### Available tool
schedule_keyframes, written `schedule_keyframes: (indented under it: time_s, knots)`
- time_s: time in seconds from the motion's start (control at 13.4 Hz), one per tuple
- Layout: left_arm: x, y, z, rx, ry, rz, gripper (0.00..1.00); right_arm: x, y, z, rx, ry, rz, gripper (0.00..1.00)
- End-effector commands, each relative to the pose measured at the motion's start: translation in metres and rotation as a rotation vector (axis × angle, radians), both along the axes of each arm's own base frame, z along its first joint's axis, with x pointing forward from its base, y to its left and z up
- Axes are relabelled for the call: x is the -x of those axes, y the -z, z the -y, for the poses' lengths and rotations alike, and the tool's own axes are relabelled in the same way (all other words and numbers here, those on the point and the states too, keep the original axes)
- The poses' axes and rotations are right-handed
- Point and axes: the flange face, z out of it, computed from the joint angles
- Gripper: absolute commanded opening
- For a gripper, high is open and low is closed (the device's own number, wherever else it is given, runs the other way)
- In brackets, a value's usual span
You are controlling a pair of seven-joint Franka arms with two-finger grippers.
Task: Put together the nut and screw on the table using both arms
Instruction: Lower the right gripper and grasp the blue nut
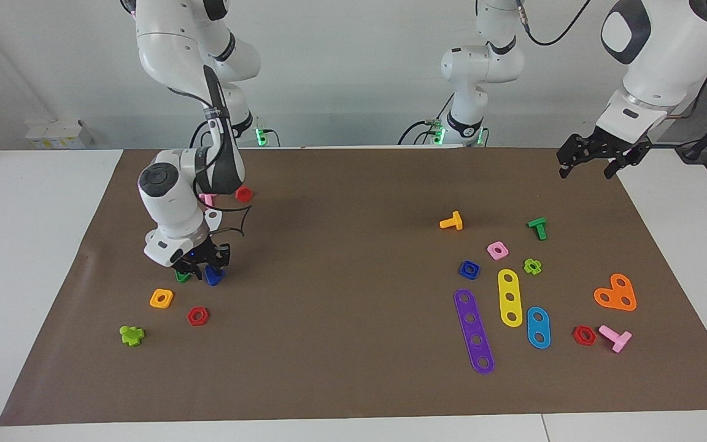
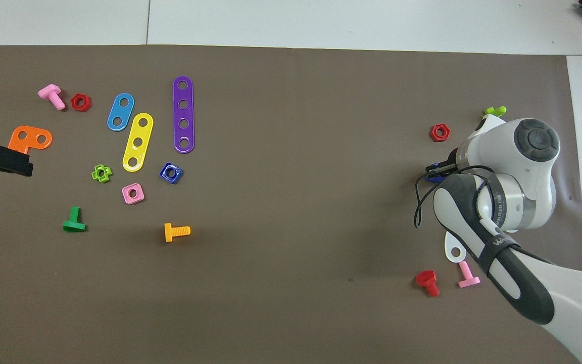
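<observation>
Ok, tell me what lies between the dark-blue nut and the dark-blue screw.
Only bare brown mat lies between the nut and the screw; the facing and overhead views both show it.

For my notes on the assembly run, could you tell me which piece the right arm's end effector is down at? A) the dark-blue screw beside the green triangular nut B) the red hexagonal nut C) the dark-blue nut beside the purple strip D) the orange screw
A: in the facing view the right end effector sits down around the dark-blue screw, beside the green triangular nut.
</observation>
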Motion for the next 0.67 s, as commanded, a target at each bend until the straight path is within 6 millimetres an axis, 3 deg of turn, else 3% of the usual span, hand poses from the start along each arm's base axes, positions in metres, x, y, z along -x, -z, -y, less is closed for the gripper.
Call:
schedule_keyframes:
  time_s: [0.0,0.3,0.37,0.45,0.52,0.6]
  knots:
    - [0.0081,-0.0016,-0.0025,0.0,0.001,0.014,1.0,0.0061,0.0014,0.0046,-0.015,-0.011,-0.016,0.47]
    - [0.008,-0.0016,-0.0017,0.0,0.002,0.014,1.0,0.0067,0.0021,0.0037,-0.015,-0.011,-0.019,0.41]
    - [0.008,-0.0016,-0.0017,0.0,0.002,0.014,1.0,0.0068,0.0014,0.0046,-0.015,-0.011,-0.019,0.32]
    - [0.0081,-0.0009,-0.0025,0.0,0.001,0.012,1.0,0.0071,0.0017,0.0046,-0.014,-0.013,-0.022,0.12]
    - [0.008,-0.0016,-0.0017,0.0,0.002,0.014,1.0,0.0076,0.0019,0.001,-0.014,-0.019,-0.025,0.0]
    - [0.0081,-0.0016,-0.0025,0.0,0.001,0.014,1.0,0.0068,0.0008,0.0,-0.015,-0.02,-0.024,0.0]
